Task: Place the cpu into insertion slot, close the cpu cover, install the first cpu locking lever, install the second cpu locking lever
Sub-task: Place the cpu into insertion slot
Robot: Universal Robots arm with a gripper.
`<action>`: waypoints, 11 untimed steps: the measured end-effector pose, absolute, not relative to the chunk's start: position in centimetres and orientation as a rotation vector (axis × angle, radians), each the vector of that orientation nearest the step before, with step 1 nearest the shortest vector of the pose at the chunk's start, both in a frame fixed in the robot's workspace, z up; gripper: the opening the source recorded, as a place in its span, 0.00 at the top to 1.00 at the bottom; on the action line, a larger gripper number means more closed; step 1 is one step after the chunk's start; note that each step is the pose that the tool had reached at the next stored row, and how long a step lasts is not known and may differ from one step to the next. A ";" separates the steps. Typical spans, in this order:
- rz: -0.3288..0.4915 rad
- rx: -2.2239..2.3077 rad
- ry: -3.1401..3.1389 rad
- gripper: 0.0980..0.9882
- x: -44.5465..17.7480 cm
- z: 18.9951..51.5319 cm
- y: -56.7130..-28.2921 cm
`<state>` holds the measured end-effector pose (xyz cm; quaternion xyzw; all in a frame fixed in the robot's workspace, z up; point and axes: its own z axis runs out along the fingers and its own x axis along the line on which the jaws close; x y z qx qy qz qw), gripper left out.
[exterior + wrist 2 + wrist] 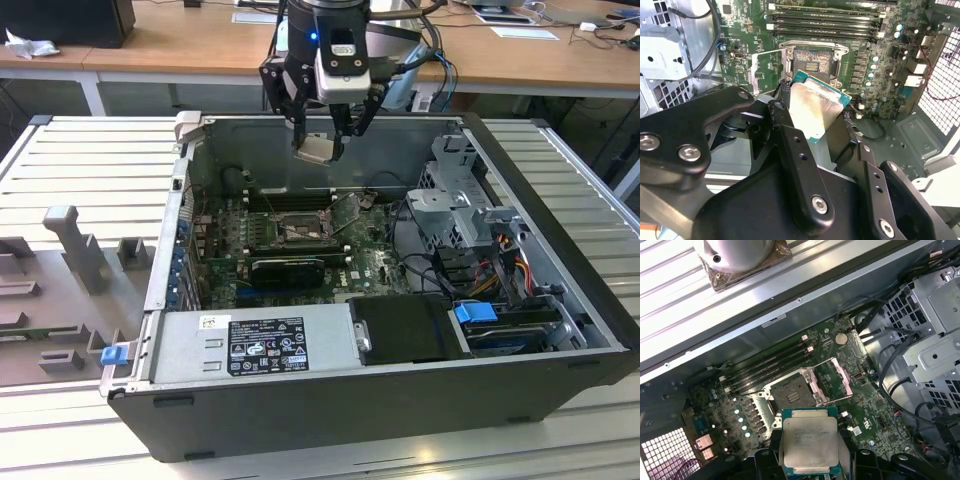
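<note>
Below me stands a slatted grey metal table (90,160). The open computer case (330,420) lies on it, with grey fixture blocks (75,250) at the exterior view's left.

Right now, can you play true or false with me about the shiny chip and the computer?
1. The tool is holding the cpu. True.
2. The cpu already sits in the insertion slot. False: the slot is empty, and the cpu is up in the tool's grip.
3. The cpu cover is shut. False: it stands swung open beside the slot.
4. Long memory slots run next to the insertion slot. True.
</note>
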<state>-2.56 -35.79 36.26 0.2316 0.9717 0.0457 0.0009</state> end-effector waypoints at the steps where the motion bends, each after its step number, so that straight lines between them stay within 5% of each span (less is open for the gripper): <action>1: 0.143 0.731 3.050 0.52 -2.6 36.3 -35.8; 11: 0.143 0.784 3.035 0.52 -2.6 36.3 -35.8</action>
